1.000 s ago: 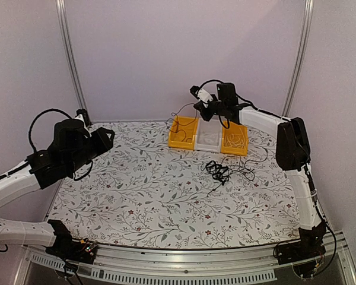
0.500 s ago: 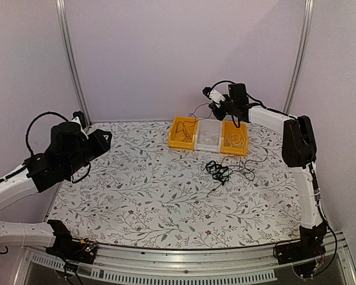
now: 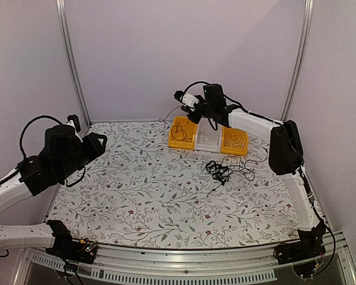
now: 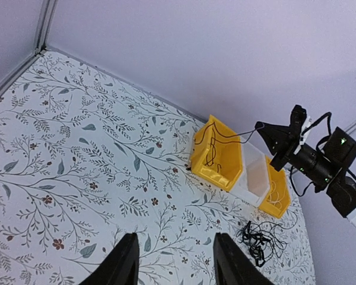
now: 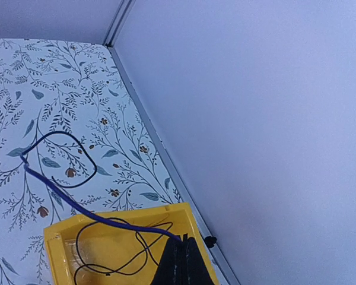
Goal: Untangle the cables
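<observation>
A tangled clump of thin black cables (image 3: 219, 172) lies on the floral table in front of the bins; it also shows in the left wrist view (image 4: 258, 243). My right gripper (image 3: 179, 95) is raised above the far end of the left yellow bin (image 3: 181, 133). It is shut on one thin dark strand (image 5: 77, 205), pinched at the fingertips (image 5: 181, 240). The strand runs off to the left and ends in a loop (image 5: 59, 160). Another strand (image 5: 107, 255) lies inside that bin. My left gripper (image 3: 101, 139) is open and empty, high over the left of the table (image 4: 173, 261).
A clear bin (image 3: 207, 136) and a second yellow bin (image 3: 234, 139), which holds pale wires, stand beside the left yellow bin by the back wall. Metal frame posts stand at the back corners (image 3: 71, 65). Loose strands trail from the clump toward the right edge (image 3: 255, 160).
My right gripper swung right over the bins, then back left, and now holds the strand above the left yellow bin. My left arm drew back a little to the left.
</observation>
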